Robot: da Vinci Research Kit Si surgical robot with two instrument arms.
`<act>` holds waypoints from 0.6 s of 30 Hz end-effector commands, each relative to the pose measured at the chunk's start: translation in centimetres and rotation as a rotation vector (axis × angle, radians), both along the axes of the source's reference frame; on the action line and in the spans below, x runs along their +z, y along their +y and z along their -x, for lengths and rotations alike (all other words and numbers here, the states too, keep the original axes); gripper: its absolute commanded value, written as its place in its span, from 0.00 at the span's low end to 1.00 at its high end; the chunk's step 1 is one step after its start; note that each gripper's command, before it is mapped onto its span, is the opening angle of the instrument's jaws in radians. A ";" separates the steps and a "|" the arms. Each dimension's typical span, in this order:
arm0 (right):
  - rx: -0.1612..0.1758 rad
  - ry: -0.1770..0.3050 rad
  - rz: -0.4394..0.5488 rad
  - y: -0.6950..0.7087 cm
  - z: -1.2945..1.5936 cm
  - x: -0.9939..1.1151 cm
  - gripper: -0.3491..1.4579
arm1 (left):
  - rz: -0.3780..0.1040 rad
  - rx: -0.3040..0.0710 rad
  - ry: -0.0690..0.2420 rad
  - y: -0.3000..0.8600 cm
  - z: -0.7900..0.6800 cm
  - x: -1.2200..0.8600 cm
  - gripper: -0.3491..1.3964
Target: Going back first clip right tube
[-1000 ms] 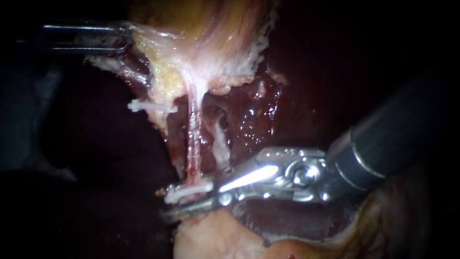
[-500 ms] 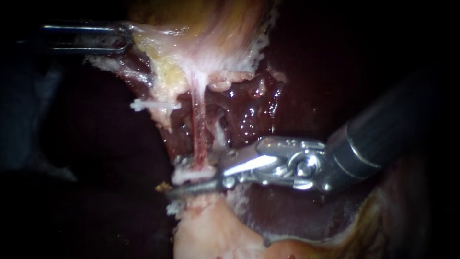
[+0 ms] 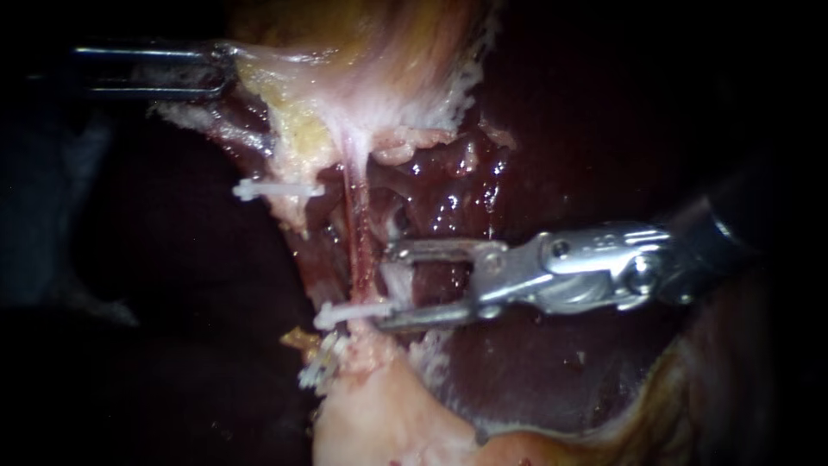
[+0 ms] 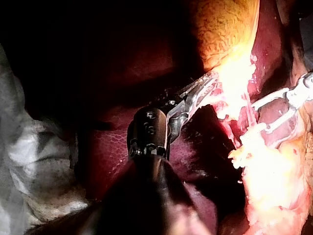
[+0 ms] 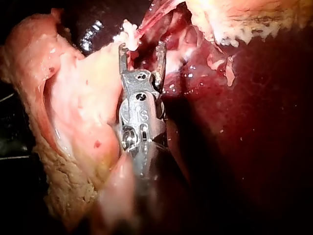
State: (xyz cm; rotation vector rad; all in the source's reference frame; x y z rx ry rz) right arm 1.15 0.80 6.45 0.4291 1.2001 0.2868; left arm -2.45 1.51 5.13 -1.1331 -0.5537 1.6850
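Silver jaws of right instrument (image 3: 385, 289) gape wide, empty, lower one just beside the small white clip (image 3: 349, 312) low on the thin pink tube (image 3: 358, 250). Risk: snagging the clip on withdrawal, tearing the taut tube. The left instrument (image 3: 222, 72) apparently clamps pale gallbladder tissue (image 3: 276, 73); slippage slackens the field.

The right instrument (image 3: 388, 289) is bright polished metal. The lower clip (image 3: 352, 311) and upper clip (image 3: 276, 188) look like matt white plastic. The liver (image 3: 535, 380) is wet and glossy, the gallbladder (image 3: 388, 52) smooth, the yellow tissue (image 3: 297, 129) crumbly.
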 end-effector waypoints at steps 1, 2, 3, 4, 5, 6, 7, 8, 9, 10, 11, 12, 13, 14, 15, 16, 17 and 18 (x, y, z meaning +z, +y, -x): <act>-0.006 0.004 0.005 0.02 0.09 -0.03 0.47 | 0.000 0.001 -0.002 0.00 0.00 0.00 0.00; -0.012 0.007 0.014 0.04 0.16 -0.05 0.47 | 0.000 0.001 -0.002 0.00 0.00 0.00 0.00; -0.018 0.010 0.024 0.05 0.23 -0.07 0.47 | 0.000 0.001 -0.002 0.00 0.00 0.00 0.00; -0.024 0.011 0.027 0.07 0.31 -0.10 0.47 | 0.000 0.001 -0.002 0.00 0.00 0.00 0.00; -0.032 0.009 0.037 0.09 0.37 -0.12 0.47 | 0.000 0.001 -0.002 0.00 0.00 0.00 0.00; -0.040 0.003 0.042 0.10 0.41 -0.14 0.47 | 0.000 0.001 -0.002 0.00 0.00 0.00 0.00; -0.056 -0.008 0.046 0.12 0.47 -0.16 0.47 | 0.000 0.001 -0.002 0.00 0.00 0.00 0.00; -0.065 -0.019 0.053 0.13 0.50 -0.18 0.47 | 0.000 0.001 -0.002 0.00 0.00 0.00 0.00; -0.070 -0.030 0.054 0.13 0.53 -0.19 0.47 | 0.000 0.001 -0.002 0.00 0.00 0.00 0.00; -0.073 -0.038 0.055 0.14 0.55 -0.21 0.47 | 0.000 0.001 -0.002 0.00 0.00 0.00 0.00; -0.077 -0.040 0.060 0.15 0.57 -0.22 0.47 | 0.000 0.001 -0.002 0.00 0.00 0.00 0.00; -0.073 -0.042 0.060 0.17 0.58 -0.23 0.47 | 0.000 0.001 -0.002 0.00 0.00 0.00 0.00; -0.075 -0.041 0.064 0.18 0.59 -0.24 0.47 | 0.000 0.001 -0.002 0.00 0.00 0.00 0.00; -0.075 -0.041 0.068 0.20 0.59 -0.26 0.47 | 0.000 0.001 -0.002 0.00 0.01 0.00 0.00; -0.074 -0.042 0.067 0.21 0.60 -0.27 0.47 | 0.001 0.000 -0.001 0.00 0.02 0.01 0.00; -0.072 -0.042 0.066 0.21 0.60 -0.28 0.47 | 0.001 -0.001 -0.001 -0.01 0.03 0.01 0.00; -0.071 -0.043 0.065 0.22 0.61 -0.28 0.47 | 0.002 -0.001 0.000 -0.01 0.04 0.02 0.00; -0.070 -0.044 0.065 0.22 0.62 -0.29 0.47 | 0.002 0.000 -0.001 -0.02 0.06 0.03 0.00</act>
